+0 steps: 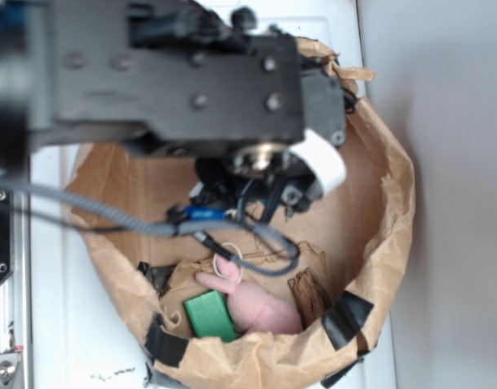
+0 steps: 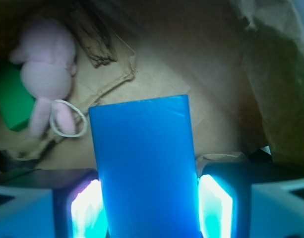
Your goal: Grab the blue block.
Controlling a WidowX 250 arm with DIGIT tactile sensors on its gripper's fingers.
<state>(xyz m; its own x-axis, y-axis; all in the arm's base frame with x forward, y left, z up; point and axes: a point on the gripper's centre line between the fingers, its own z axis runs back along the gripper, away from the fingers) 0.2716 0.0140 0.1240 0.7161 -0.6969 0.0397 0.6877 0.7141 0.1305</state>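
- Nearest in the wrist view, the claw (image 2: 149, 206) frames the bottom of the picture, one glowing pad (image 2: 87, 210) at the left and the other at the right.
- Between those pads stands the blue block (image 2: 144, 168), a smooth bright-blue slab reaching from the near edge toward the middle of the view; its side edges meet the pads on both sides, so the claw is closed about it at the block's own width.
- Just beyond the block lies the creased brown floor of the paper bag (image 2: 206, 99), with its crumpled wall rising at the right.
- Left of the block, a pink plush toy (image 2: 45, 79) lies on the bag floor, with a white ring (image 2: 68, 119) at its near end, just beside the block's far-left corner.
- Farther left, partly behind the toy, sits the green block (image 2: 10, 101), well apart from the blue one.
- Seen from the exterior camera, the bag (image 1: 394, 203) stands open on a white desk (image 1: 53, 324), patched with black tape (image 1: 345, 316) along its near rim.
- Inside, near the front, the green block (image 1: 209, 316) lies touching the left of the plush toy (image 1: 260, 306).
- Farther back, the black robot arm (image 1: 175, 73) reaches down into the bag, blurred and hiding the far part of the floor; only a bit of the blue block can be made out from here.
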